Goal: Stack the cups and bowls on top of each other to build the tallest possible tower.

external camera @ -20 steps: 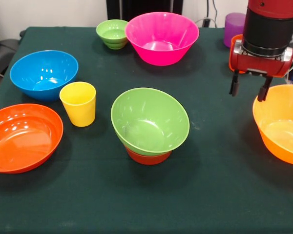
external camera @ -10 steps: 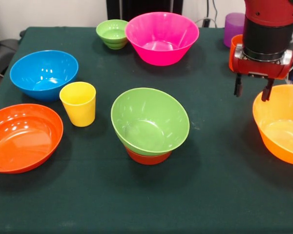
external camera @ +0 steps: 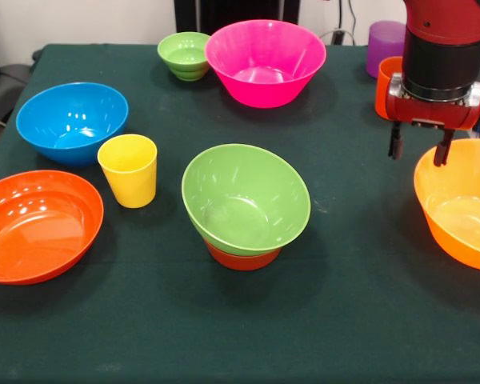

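Note:
My gripper (external camera: 420,150) hangs open at the right, its fingers at the far-left rim of the large yellow-orange bowl (external camera: 464,204). The tower (external camera: 245,208) at mid table is a medium green bowl tilted on a small red-orange bowl (external camera: 242,258). The yellow cup (external camera: 129,170) stands left of it. The blue bowl (external camera: 72,122) and shallow orange bowl (external camera: 37,226) lie at the left. The small ribbed green bowl (external camera: 184,54) and large pink bowl (external camera: 265,62) sit at the far side. The orange cup (external camera: 383,86) and purple cup (external camera: 384,44) stand behind my arm.
The dark green tablecloth (external camera: 360,320) covers the table. A black pedestal (external camera: 236,12) stands at the far edge behind the pink bowl. The yellow-orange bowl runs off the picture's right edge.
My gripper has moved right and slightly lower, still at the far-left rim of the yellow-orange bowl. Nothing else has moved.

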